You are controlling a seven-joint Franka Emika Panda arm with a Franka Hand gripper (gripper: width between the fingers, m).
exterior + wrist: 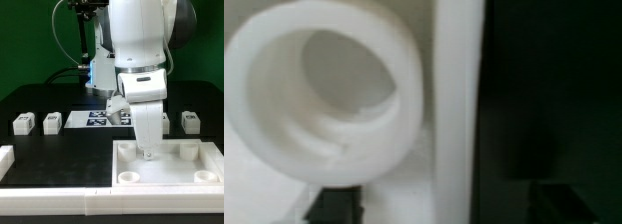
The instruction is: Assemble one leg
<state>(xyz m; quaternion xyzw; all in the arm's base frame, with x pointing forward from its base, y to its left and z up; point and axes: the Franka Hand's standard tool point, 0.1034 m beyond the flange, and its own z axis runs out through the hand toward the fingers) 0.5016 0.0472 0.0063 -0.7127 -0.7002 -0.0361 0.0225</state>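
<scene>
Small white legs with marker tags stand on the black table: two at the exterior view's left [22,123] [50,122] and two at the right [189,121], one of them partly behind the arm. None is held. The large white tray [200,152] with round corner sockets lies at the front right. My gripper [147,152] reaches down at the tray's far wall. In the wrist view the gripper [446,205] is open, and its dark fingers [335,205] stand on either side of the tray's wall [455,100], next to a round socket [331,90]. There is a dark gap between the wall and the other finger.
The marker board [92,119] lies at the back centre, partly behind the arm. A white border piece [50,190] runs along the front, with a short white block [6,160] at the exterior view's left.
</scene>
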